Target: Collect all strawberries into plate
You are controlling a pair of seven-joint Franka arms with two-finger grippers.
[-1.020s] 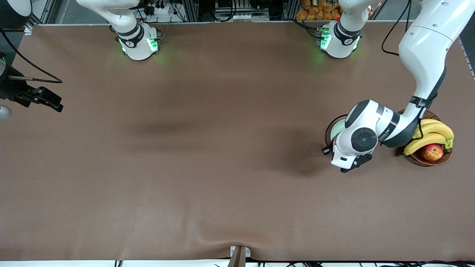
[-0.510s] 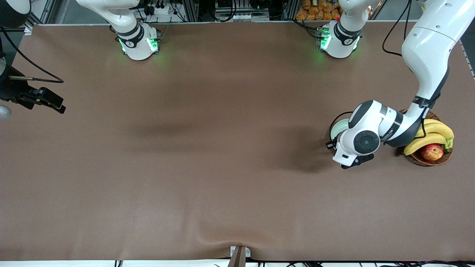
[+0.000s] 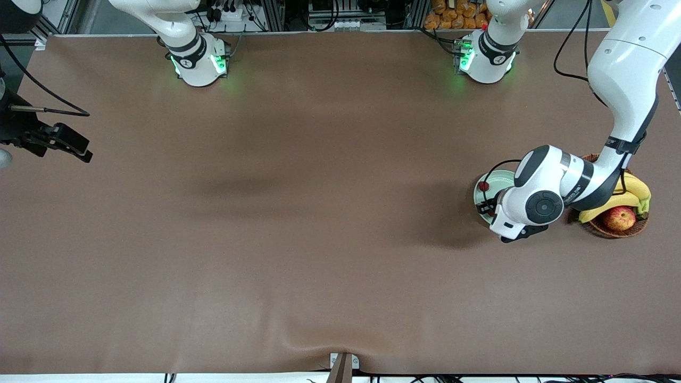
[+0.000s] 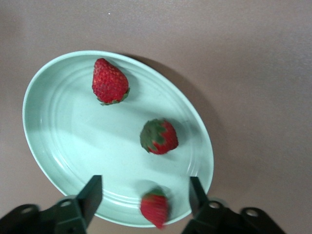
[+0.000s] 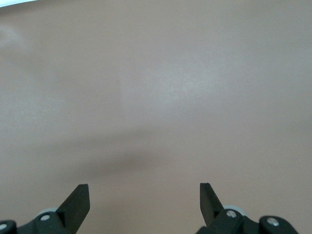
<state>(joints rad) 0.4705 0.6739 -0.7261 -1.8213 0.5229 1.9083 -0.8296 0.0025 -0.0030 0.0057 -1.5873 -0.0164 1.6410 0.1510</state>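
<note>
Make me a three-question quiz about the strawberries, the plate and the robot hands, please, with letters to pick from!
1. Where is the plate?
A. beside the wicker basket
B. at the right arm's end of the table
C. on top of the basket

2. How many strawberries show over the plate?
A. one
B. three
C. five

3. How does the left gripper stand?
A. shut on a strawberry
B. shut on the plate rim
C. open, with a strawberry between its fingers

Answers:
1. A, the front view shows plate and basket side by side.
2. B, the left wrist view shows three berries.
3. C, the left wrist view shows the fingers apart. The right gripper waits open over bare table.
</note>
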